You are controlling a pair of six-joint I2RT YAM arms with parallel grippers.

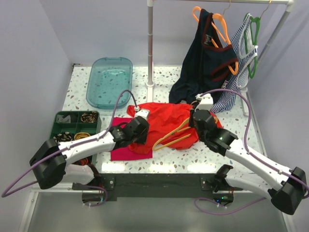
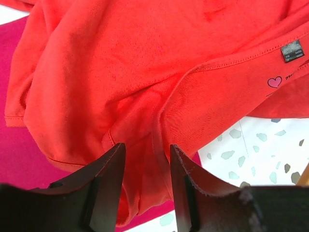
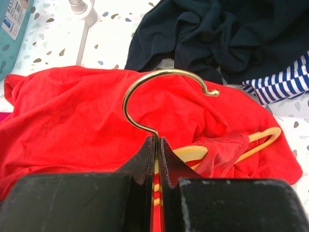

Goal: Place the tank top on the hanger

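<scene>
**Speckled white bench, red-orange top heaped over a pale hanger**

Speckled white terrazzo formed the bench [image 1: 193,157], walled in pale lilac. The tank top [image 1: 164,118] lay crumpled at mid-bench between the two arms. It was bright red-orange, thin and creased, with plain stitched hems. Inside its neckline were a small dark label [image 2: 292,50] and a printed heart outline [image 2: 274,82]. Its left edge overlapped a flat magenta cloth [image 1: 123,153].

The hanger [image 3: 190,153], slim and pale yellow-orange, lay on and partly under the red fabric. One strap was draped over its arm, and its brass-coloured hook curved upward.

The right fingers [image 3: 145,162] were pressed together on the hanger's neck, just below the hook. The left fingers [image 2: 108,179] stood apart astride a raised fold at the garment's left side. Cloth lay between them, but they were not drawn tight on it.

Behind, a navy top [image 1: 203,63] with red trim hung down to the bench beside a blue-striped garment [image 1: 236,92]. A teal tray [image 1: 110,79] sat at the far left.
</scene>
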